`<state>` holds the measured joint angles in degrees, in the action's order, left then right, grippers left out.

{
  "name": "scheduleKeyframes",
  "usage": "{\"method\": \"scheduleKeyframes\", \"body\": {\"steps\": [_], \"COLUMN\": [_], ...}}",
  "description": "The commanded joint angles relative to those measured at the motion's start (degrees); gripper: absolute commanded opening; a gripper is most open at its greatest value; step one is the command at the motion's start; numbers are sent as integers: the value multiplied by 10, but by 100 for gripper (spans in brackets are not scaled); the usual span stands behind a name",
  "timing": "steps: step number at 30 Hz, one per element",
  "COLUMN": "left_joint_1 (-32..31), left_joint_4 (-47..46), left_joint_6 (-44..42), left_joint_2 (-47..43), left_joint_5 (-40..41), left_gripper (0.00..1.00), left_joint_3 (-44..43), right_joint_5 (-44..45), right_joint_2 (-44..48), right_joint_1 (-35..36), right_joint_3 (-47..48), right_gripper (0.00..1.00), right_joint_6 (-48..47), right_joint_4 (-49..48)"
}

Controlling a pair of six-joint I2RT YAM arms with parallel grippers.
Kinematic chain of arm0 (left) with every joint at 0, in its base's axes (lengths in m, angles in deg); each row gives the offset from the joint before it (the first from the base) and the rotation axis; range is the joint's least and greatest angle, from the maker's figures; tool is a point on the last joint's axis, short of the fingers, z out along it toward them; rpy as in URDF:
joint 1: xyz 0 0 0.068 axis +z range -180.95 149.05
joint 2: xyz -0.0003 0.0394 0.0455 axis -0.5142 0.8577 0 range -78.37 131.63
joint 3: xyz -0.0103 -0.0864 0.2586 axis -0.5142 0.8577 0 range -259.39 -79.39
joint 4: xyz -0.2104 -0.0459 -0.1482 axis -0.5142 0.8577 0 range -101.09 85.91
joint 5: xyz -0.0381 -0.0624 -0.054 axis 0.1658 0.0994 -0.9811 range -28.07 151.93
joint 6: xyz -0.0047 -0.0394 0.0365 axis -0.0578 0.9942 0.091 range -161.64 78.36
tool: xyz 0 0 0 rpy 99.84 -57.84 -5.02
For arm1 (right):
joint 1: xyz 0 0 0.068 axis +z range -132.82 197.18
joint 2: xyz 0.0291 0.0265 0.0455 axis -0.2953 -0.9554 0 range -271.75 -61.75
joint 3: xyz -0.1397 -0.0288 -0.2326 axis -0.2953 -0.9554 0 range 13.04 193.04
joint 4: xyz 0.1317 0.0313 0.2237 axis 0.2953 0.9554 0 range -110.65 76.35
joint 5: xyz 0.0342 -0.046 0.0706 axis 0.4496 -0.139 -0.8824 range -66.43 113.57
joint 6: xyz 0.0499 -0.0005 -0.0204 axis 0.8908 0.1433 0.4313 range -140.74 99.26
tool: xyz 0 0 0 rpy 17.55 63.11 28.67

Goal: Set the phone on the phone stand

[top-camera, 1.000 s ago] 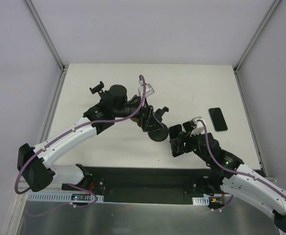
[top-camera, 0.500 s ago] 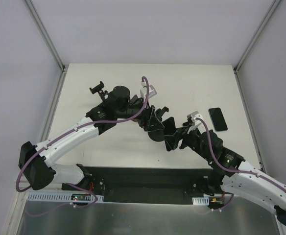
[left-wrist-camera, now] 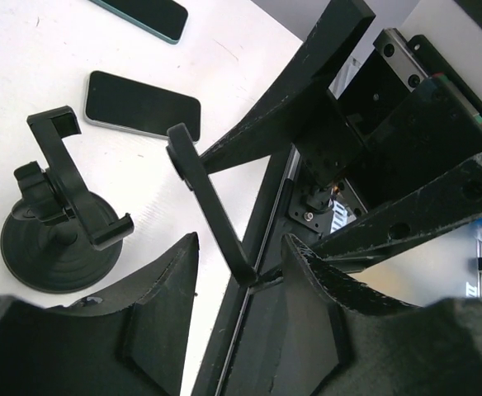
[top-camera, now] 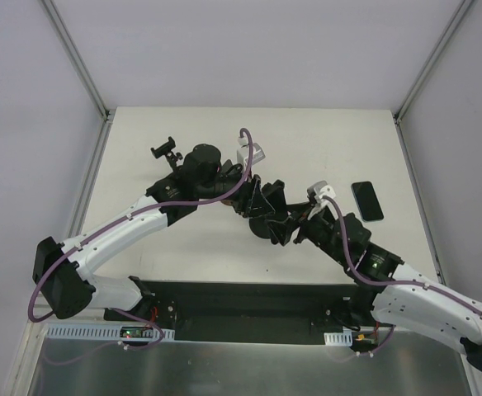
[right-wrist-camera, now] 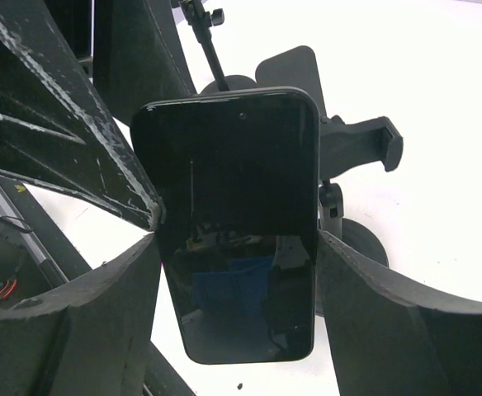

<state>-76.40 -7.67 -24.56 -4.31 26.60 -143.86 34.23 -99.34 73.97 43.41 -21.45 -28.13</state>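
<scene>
The right gripper (right-wrist-camera: 237,238) is clamping the glossy black rectangular phone (right-wrist-camera: 229,165) by its long edges. It is holding the phone tilted above the white table (top-camera: 332,140), near the black plastic phone stand with a round base (left-wrist-camera: 51,256) but not seated in its clamp. The left gripper (left-wrist-camera: 239,247) is hovering close by, fingers spread and pinching nothing. A second dark phone (top-camera: 366,200) is lying flat on the table further right.
</scene>
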Motion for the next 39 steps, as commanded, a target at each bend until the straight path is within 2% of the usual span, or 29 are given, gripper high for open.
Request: {"method": "scheduleKeyframes", "body": {"steps": [1, 10, 14, 15, 16, 17, 19, 20, 21, 25, 26, 27, 29, 30, 31, 32, 33, 34, 37, 39], "left_joint_1": [-5, -5, -5, -5, -5, -5, -5, -5, -5, -5, -5, -5, -5, -5, -5, -5, -5, -5, -5, -5], "left_joint_4": [0, 10, 15, 18, 19, 19, 20, 19, 20, 19, 19, 19, 19, 19, 19, 18, 17, 14, 4, -4], "left_joint_6": [4, 2, -7, -13, -17, -20, -30, -34, -42, -50, -50, -50, -50, -51, -52, -54, -58, -61, -67, -73], "left_joint_2": [-1, -7, -5, -7, -9, -18, -30, -43, -49, -79, -84, -88, -100, -103, -110, -114, -117, -123, -133, -139], "left_joint_5": [21, 32, 36, 42, 63, 78, 114, 144, 155, 199, 210, 227, 243, 257, 260, 264, 265, 266, 256, 244], "left_gripper": [41, 26, 8, 0, 0, 0, 0, 0, 0, 0, 0, 0, 0, 0, 0, 0, 0, 0, 0, 0], "left_joint_3": [-24, -30, -33, -31, -29, -27, -15, -12, -9, -1, 0, 3, 6, 8, 9, 11, 14, 15, 25, 31], "right_joint_5": [2, 35, 51, 53, 58, 77, 117, 131, 146, 196, 195, 184, 109, 72, -16, -60, -101, -211, -342, -381], "right_joint_2": [-22, -45, -52, -55, -61, -64, -65, -63, -57, -1, 8, 15, 9, 1, -16, -26, -36, -62, -120, -151], "right_joint_1": [9, 33, 41, 42, 40, 42, 41, 41, 40, 24, 16, -18, -75, -143, -178, -211, -267, -292, -346, -354], "right_joint_3": [43, 42, 48, 53, 60, 75, 84, 85, 85, 85, 87, 91, 119, 129, 145, 152, 156, 166, 183, 188], "right_gripper": [1, 1, 1, 4, 16, 46, 69, 86, 90, 98, 100, 97, 99, 99, 94, 86, 82, 76, 61, 57], "right_joint_6": [-22, -29, -35, -34, -32, -23, -12, -6, -2, -6, -10, -15, -26, -32, -43, -49, -55, -61, -89, -115], "right_joint_4": [-95, -132, -130, -121, -104, -58, -14, 25, 44, 132, 161, 177, 231, 243, 258, 259, 257, 242, 209, 183]}}
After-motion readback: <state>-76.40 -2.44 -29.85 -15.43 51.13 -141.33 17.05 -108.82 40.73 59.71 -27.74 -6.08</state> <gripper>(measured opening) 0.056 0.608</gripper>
